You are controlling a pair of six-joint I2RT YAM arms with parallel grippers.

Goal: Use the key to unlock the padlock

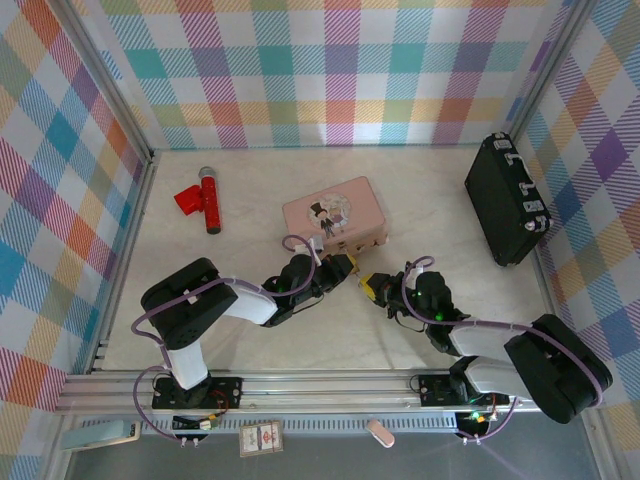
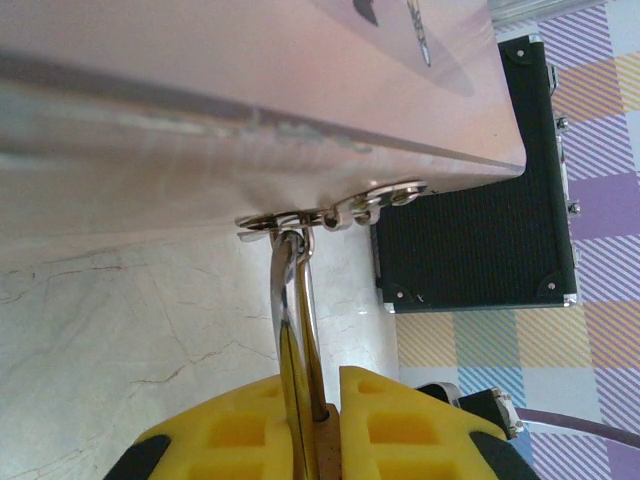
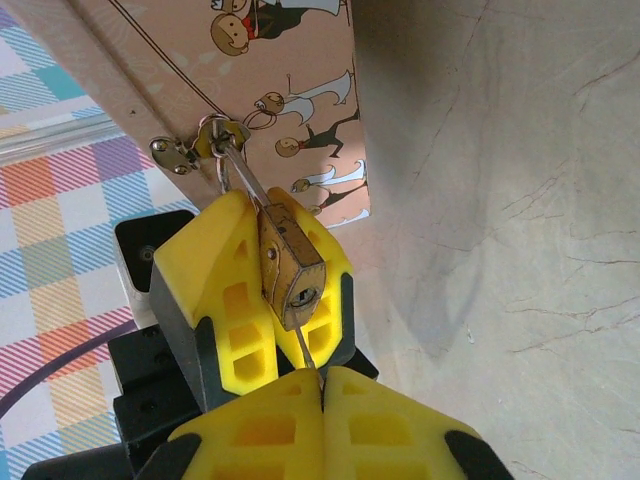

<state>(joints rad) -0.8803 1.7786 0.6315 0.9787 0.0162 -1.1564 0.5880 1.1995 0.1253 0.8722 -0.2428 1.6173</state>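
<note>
The small brass padlock (image 3: 290, 265) hangs by its silvery shackle (image 2: 295, 300) from the hasp (image 3: 215, 140) of the pink tin box (image 1: 335, 213). My left gripper (image 2: 325, 385) is shut on the padlock's body, its yellow fingers (image 3: 235, 300) on either side. My right gripper (image 3: 322, 375) is shut on the thin grey key (image 3: 306, 350). The key's blade points up at the keyhole on the padlock's bottom face, and its tip is just short of the opening. In the top view both grippers meet just in front of the box, left gripper (image 1: 343, 266) and right gripper (image 1: 370, 284).
A black case (image 1: 507, 200) lies at the right wall. It also sits behind the box in the left wrist view, black case (image 2: 480, 230). A red and grey torch-like object (image 1: 205, 198) lies at the back left. Checked walls enclose the table.
</note>
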